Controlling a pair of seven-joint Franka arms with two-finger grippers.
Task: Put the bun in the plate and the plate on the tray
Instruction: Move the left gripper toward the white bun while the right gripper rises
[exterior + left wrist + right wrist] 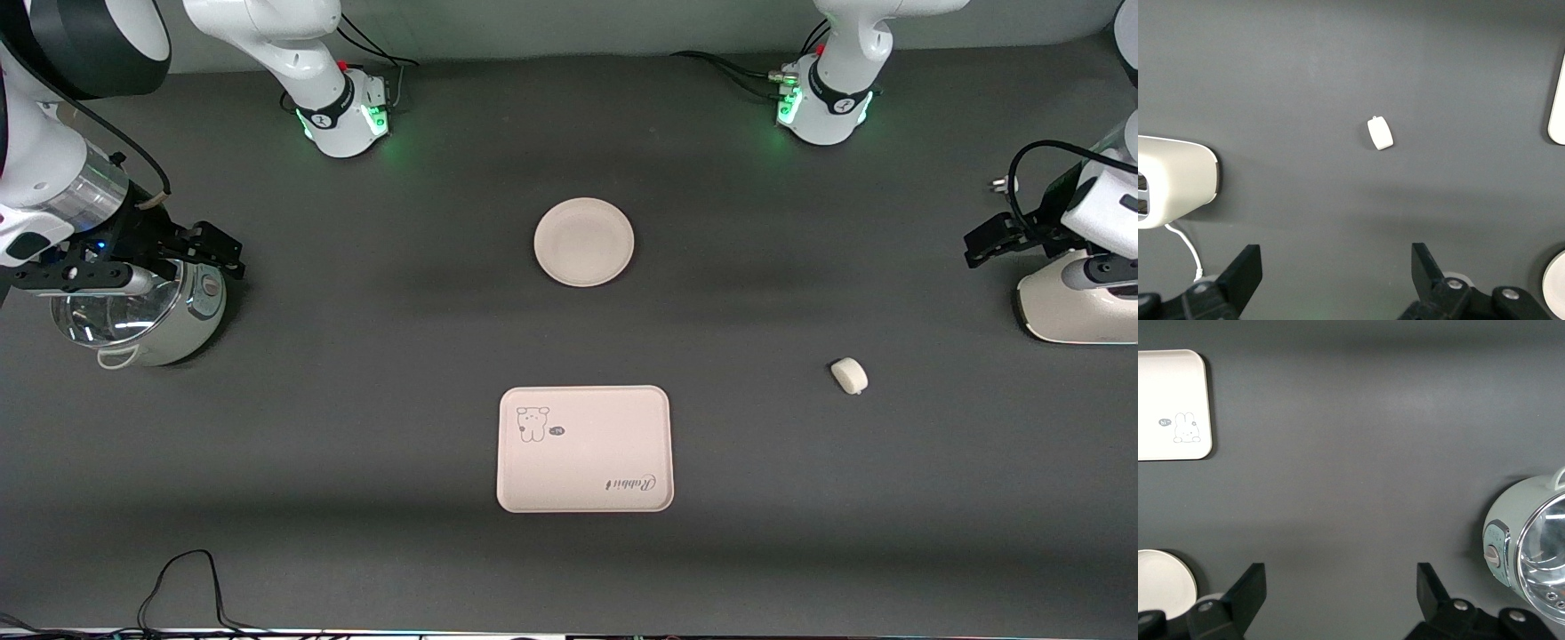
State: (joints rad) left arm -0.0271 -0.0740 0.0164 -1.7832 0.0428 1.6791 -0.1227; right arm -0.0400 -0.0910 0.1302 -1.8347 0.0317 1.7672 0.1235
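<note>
Nothing of the task is done yet, judging from how things lie on the bench (pixel 356 498). Going across the front view from its left edge: the right pincer (pixel 213 252) hangs over a pale green pot (pixel 151 311) with a shiny bowl, at about nine o'clock from the bench's middle, its two black fingers (pixel 1248 587) spread wide apart with only bare bench between them; this arm waits. At the middle sits the plate (pixel 584 242), round, cream and empty, at roughly twelve o'clock from the tray (pixel 584 449), well apart from it and farther from the front camera. The tray lies flat with its rabbit drawing and lettering showing and carries nothing. The bun (pixel 849 375), a small white lump, rests on the bare bench at about two o'clock from the tray and four o'clock from the plate, touching neither, toward the left arm's end. Last comes the left pincer (pixel 1000 240), at about three o'clock, hanging beside and just over a cream appliance (pixel 1071 307); its fingers (pixel 1245 273) also stand wide apart and hold nothing, and the left wrist view shows the bun lying well clear of them. So both steps are left: the bun has to go into the plate, then the plate onto the tray. The left arm looks the better placed for the bun, since that lump lies at its end.
</note>
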